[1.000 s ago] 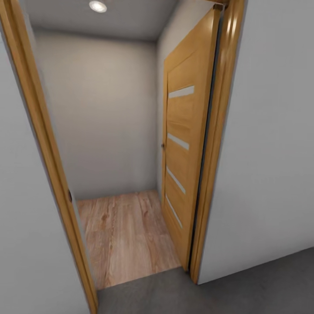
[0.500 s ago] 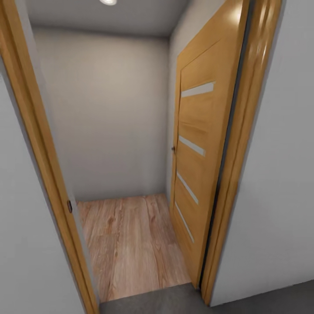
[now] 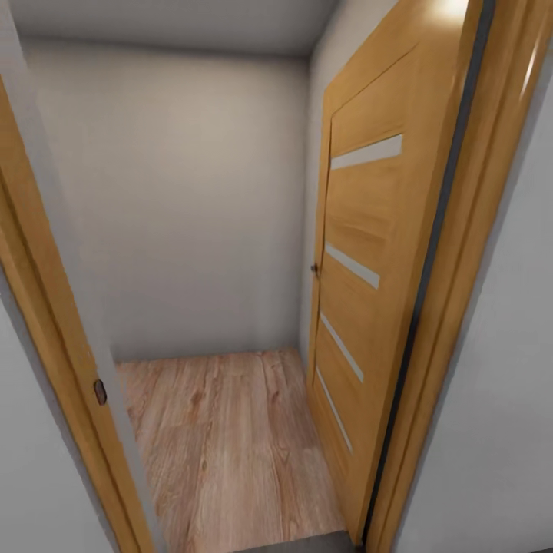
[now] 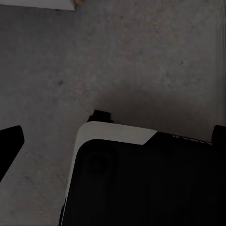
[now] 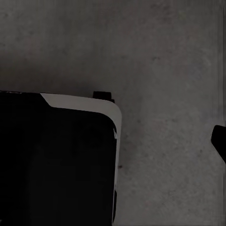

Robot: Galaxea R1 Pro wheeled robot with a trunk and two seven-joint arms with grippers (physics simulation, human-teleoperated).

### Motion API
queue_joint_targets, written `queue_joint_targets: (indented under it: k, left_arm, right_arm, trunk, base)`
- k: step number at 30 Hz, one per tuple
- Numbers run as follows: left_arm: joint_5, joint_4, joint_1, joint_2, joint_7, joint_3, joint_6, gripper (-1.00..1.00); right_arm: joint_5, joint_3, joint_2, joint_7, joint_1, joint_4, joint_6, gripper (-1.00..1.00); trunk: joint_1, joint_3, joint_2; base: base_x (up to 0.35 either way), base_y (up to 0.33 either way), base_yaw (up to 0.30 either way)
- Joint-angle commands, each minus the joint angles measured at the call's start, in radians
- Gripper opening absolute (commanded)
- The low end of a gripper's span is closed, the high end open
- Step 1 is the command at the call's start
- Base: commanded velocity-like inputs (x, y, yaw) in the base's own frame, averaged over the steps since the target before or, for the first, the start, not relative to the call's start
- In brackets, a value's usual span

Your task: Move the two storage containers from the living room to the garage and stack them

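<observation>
The two storage containers are out of view. In the head view I face an open doorway (image 3: pixel 215 307) into a small space with a light wood-plank floor (image 3: pixel 230 445) and a plain beige wall. Both wrist views look down on the dark grey concrete floor (image 4: pixel 141 56) (image 5: pixel 165 56) and the black, white-edged robot base (image 4: pixel 141 188) (image 5: pixel 56 165). My left gripper (image 4: pixel 114 141) is open, with dark fingertips (image 4: pixel 9 146) at opposite picture edges and nothing between them. One fingertip (image 5: pixel 219 141) of my right gripper (image 5: pixel 113 141) stands far out at the edge, open and empty.
An orange-wood door (image 3: pixel 369 292) with pale glass strips stands swung inward along the right side. Wooden door frames (image 3: pixel 46 346) (image 3: pixel 461 307) stand close on both sides, with grey wall beyond. A thin strip of concrete (image 3: pixel 307 544) remains at the threshold.
The whole head view has shifted: the camera has advanced toward the doorway. The frames and door loom larger, the concrete strip has shrunk, and the ceiling light has left the picture.
</observation>
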Motion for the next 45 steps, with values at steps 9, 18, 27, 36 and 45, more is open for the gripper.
queue_joint_targets:
  k: [9,18,27,36,45]
  left_arm:
    - [0.010,0.001,-0.001,0.000,0.001,0.003,-0.004,1.00]
    - [0.010,0.001,-0.001,0.000,0.001,0.003,-0.004,1.00]
    - [0.010,0.001,-0.001,0.000,0.001,0.003,-0.005,1.00]
    - [0.011,0.001,-0.001,0.000,0.001,0.003,-0.005,1.00]
    - [0.011,0.001,-0.001,0.001,0.001,0.003,-0.005,1.00]
  right_arm:
    - [-0.008,0.012,0.000,0.000,-0.001,0.003,-0.006,1.00]
    - [-0.006,0.011,0.001,0.000,-0.001,0.003,-0.008,1.00]
    - [-0.007,0.011,-0.001,-0.001,-0.001,0.003,-0.009,1.00]
    - [-0.008,0.011,-0.001,-0.001,-0.001,0.003,-0.009,1.00]
    - [-0.007,0.011,-0.003,0.000,-0.001,0.003,-0.008,1.00]
  trunk:
    - [0.001,-0.002,-0.001]
    - [0.001,-0.002,-0.001]
    - [0.001,-0.002,-0.001]
    - [0.001,-0.002,-0.001]
    - [0.001,-0.002,-0.001]
  base:
    - [0.316,-0.134,0.000]
    - [0.316,-0.135,0.024]
    - [0.315,-0.135,0.256]
    - [0.279,-0.122,0.268]
    - [0.020,-0.008,0.166]
